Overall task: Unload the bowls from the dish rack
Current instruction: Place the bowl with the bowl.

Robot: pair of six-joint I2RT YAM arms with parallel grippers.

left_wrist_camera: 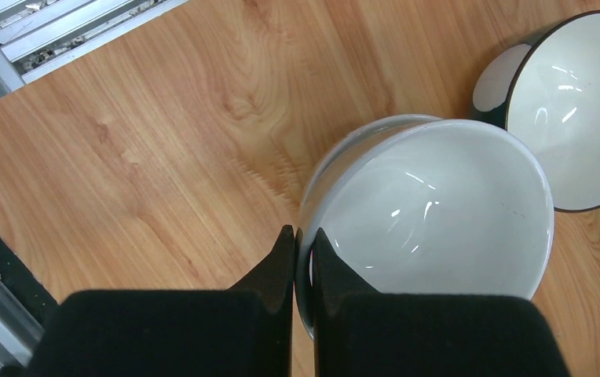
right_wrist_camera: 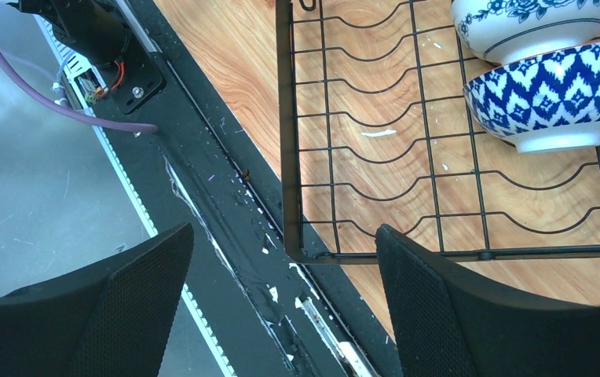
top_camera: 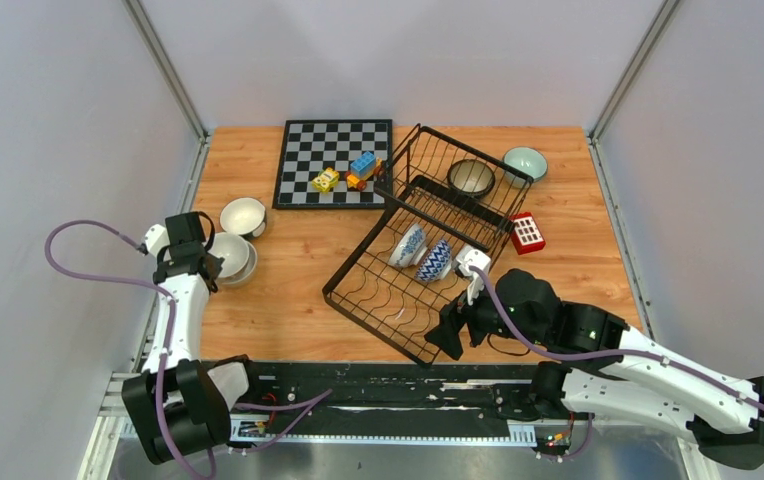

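Left wrist: left gripper [left_wrist_camera: 303, 236] on bowl [left_wrist_camera: 430, 212]

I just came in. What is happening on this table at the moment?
Two robot arms are working with bowls and a black dish rack. The left tool is shut on the rim of a white bowl at the left side of the table, next to another bowl. The right tool is open and empty, at the near corner of the rack. Two blue-and-white bowls and one dark bowl are in the rack.
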